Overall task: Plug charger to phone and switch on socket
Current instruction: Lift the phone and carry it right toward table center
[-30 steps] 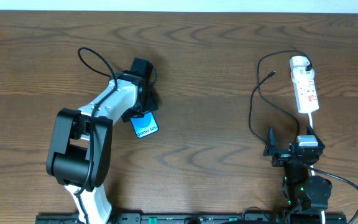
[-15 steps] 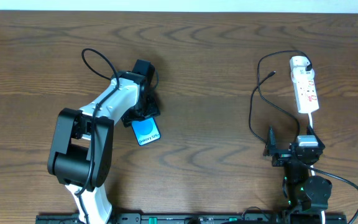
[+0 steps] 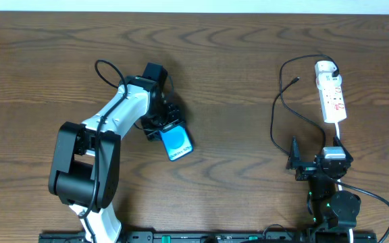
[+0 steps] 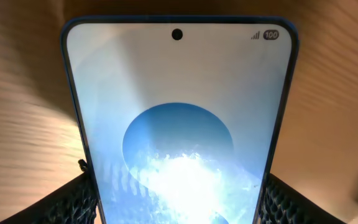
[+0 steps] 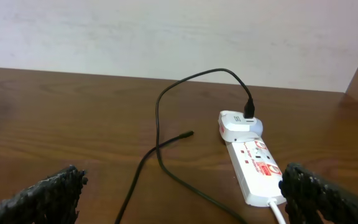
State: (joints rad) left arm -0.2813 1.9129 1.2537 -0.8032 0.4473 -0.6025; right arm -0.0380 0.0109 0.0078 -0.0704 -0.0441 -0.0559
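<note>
The phone (image 3: 177, 144), its blue screen facing up, is clamped by its long edges between the fingers of my left gripper (image 3: 167, 129), left of the table's middle. In the left wrist view the phone (image 4: 179, 112) fills the picture, with my left gripper (image 4: 178, 193) shut on both of its sides. The white socket (image 3: 332, 98) lies at the far right with a white adapter (image 3: 324, 67) at its far end. The charger (image 3: 274, 121) is a thin black cable looping from that adapter, and its small plug (image 5: 188, 133) lies free on the wood. My right gripper (image 5: 182, 202) stands open near the front edge, short of the socket (image 5: 253, 165).
A thick white cord (image 3: 336, 131) runs from the socket's near end toward the right arm's base (image 3: 333, 202). The left arm (image 3: 90, 155) stretches from the front left toward the middle. A pale wall (image 5: 179, 31) rises behind the table's far edge.
My left gripper has swung to the right and a little toward the front with the phone in it, turning the phone. The right arm has not moved.
</note>
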